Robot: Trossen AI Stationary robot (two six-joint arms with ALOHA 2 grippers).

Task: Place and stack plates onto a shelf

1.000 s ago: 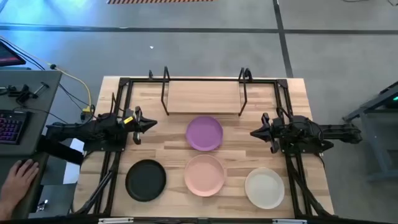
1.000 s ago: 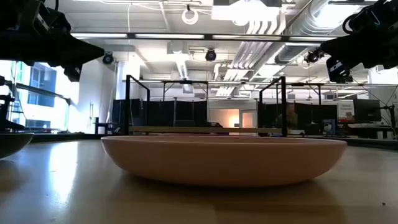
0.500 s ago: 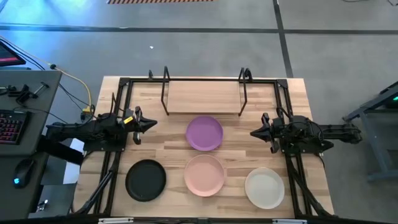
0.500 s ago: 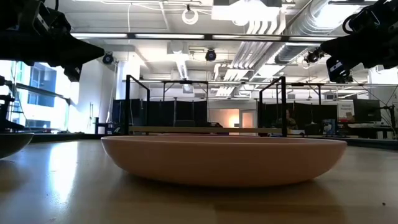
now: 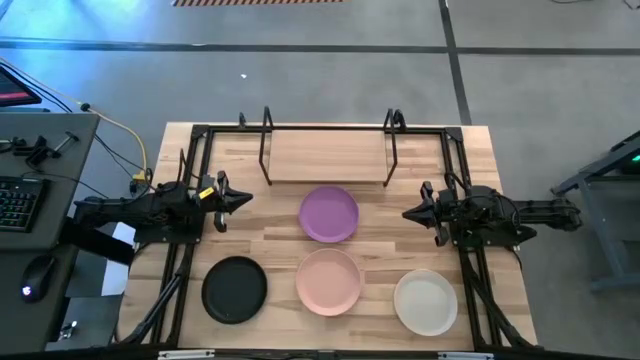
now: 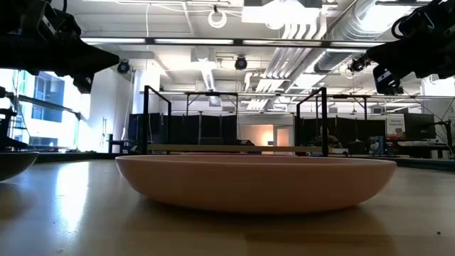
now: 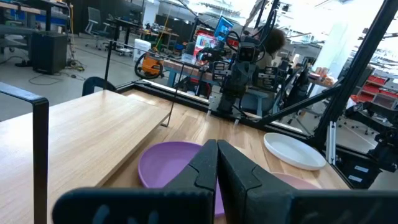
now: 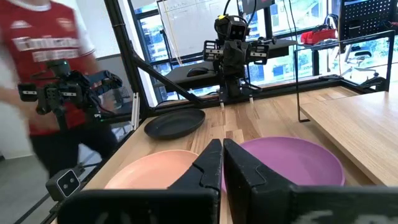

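Observation:
Four plates lie flat on the table: purple (image 5: pixel 329 214) in the middle, black (image 5: pixel 235 289) at the near left, pale pink (image 5: pixel 328 281) at the near middle, cream-white (image 5: pixel 426 302) at the near right. The shelf (image 5: pixel 328 156), a light-wood board with black wire uprights, stands at the far edge with nothing on it. My left gripper (image 5: pixel 244 200) hovers shut and empty left of the purple plate. My right gripper (image 5: pixel 408 212) hovers shut and empty right of it. The purple plate shows past both pairs of fingers (image 7: pixel 180 165) (image 8: pixel 292 158).
Black frame rails (image 5: pixel 190 180) run along the table's left and right sides under the arms. A desk with a keyboard (image 5: pixel 20 200) and mouse stands off the table's left. A person in a red shirt (image 8: pixel 43 68) moves beyond the table's near side.
Both arms have kept still. A hand at the desk's near edge off the table's left has withdrawn from a mouse.

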